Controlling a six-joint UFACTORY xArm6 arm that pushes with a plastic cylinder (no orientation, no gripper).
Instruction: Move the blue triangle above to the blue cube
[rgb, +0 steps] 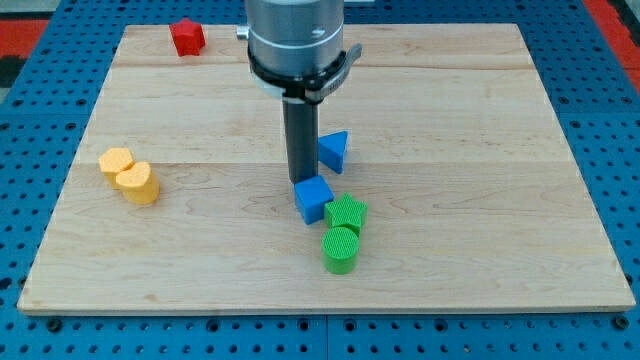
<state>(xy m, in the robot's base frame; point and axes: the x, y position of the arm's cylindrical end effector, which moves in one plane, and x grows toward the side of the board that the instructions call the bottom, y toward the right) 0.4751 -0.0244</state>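
My tip (301, 180) is down on the wooden board (480, 200), near the middle. It is a plain dark rod with nothing to open or close, and it holds nothing. The rod's lower end sits just above the blue cube (313, 199) in the view, so close that I cannot tell whether the two touch.

The blue triangle (335, 151) lies just to the view's right of the rod, beside its shaft and a little higher in the view than the cube. It is close to the cube but apart from it, up and slightly to the right.

Against the cube's right side is a green star-shaped block (347, 214), and right below that, touching it, stands a green cylinder (340, 249).

Well away on the view's left lies a yellow heart-shaped block (137, 182), with a second yellow block (115, 162) pressed against its upper left side.

A red star-shaped block (186, 37) sits near the board's top edge, towards the left, far from everything else.
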